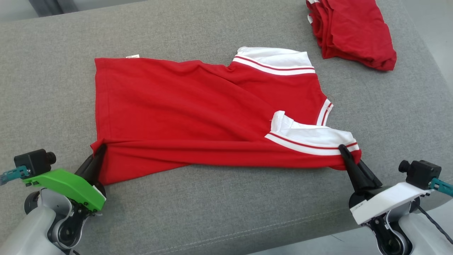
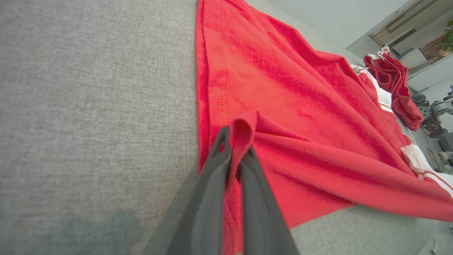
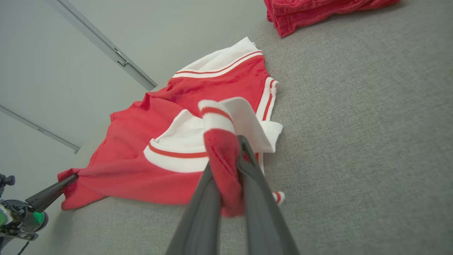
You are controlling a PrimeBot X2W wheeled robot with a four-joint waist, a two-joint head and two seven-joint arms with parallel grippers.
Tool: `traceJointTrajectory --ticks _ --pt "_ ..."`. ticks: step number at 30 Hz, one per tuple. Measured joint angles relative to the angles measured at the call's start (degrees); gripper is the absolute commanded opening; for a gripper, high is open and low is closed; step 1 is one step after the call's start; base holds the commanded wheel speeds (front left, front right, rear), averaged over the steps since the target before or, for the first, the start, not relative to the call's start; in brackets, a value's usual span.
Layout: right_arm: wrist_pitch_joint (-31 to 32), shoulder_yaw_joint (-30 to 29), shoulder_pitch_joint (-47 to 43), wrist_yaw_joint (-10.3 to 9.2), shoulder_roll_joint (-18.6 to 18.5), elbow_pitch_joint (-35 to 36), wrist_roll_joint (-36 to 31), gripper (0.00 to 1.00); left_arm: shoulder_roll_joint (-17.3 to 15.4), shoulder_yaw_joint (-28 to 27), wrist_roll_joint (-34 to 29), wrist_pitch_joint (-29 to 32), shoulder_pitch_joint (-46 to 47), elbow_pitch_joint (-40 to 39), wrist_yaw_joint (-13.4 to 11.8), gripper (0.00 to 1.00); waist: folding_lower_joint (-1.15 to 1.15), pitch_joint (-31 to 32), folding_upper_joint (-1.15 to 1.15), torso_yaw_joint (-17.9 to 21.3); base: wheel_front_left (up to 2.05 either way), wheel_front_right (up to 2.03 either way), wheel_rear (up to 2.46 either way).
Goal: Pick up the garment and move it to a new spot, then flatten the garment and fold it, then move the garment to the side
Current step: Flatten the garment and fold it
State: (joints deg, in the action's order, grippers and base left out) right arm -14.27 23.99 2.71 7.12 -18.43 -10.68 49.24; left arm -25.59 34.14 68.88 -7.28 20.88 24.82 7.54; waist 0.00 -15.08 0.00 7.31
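Your left claw (image 1: 101, 148) and right claw (image 1: 342, 148) each pinch an end of the red garment's (image 1: 184, 113) near edge, stretching it taut near the grey cushion's (image 1: 53, 88) front edge, likely so it folds without wrinkles.

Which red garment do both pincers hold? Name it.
The spread-out, white-trimmed red shirt: left pincer and right pincer pinch its near corners. The other red garment lies bunched at the far right, untouched.

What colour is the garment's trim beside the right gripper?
Trim: white with one red stripe; right wrist view shows it best.
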Motion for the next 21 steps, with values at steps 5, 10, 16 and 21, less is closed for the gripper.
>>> traceJointTrajectory --ticks 5,10,16,21 --pt "-0.01 -3.39 1.55 0.0 0.79 -1.05 -1.81 0.48 1.03 0.24 -0.19 0.16 1.87 2.32 0.0 0.57 0.0 -0.27 0.0 -0.02 0.0 0.0 0.0" --pt "-0.01 -4.2 2.06 -0.01 2.15 -2.59 -3.68 1.0 1.21 0.51 -1.85 0.03 2.79 4.3 0.0 1.0 0.0 -0.38 0.0 0.03 0.0 0.0 0.0" --pt "-0.01 -6.76 2.09 -0.01 3.75 -3.92 -5.05 1.0 1.26 -0.53 -1.82 -2.47 2.85 4.39 0.0 1.0 0.0 -0.23 0.0 -0.24 0.0 0.0 0.0" --pt "-0.01 -8.46 2.08 -0.01 5.39 -4.44 -5.35 1.0 0.36 -0.69 -2.19 -4.05 2.83 4.02 0.0 1.0 0.0 0.03 0.0 -0.72 0.0 0.0 0.0"
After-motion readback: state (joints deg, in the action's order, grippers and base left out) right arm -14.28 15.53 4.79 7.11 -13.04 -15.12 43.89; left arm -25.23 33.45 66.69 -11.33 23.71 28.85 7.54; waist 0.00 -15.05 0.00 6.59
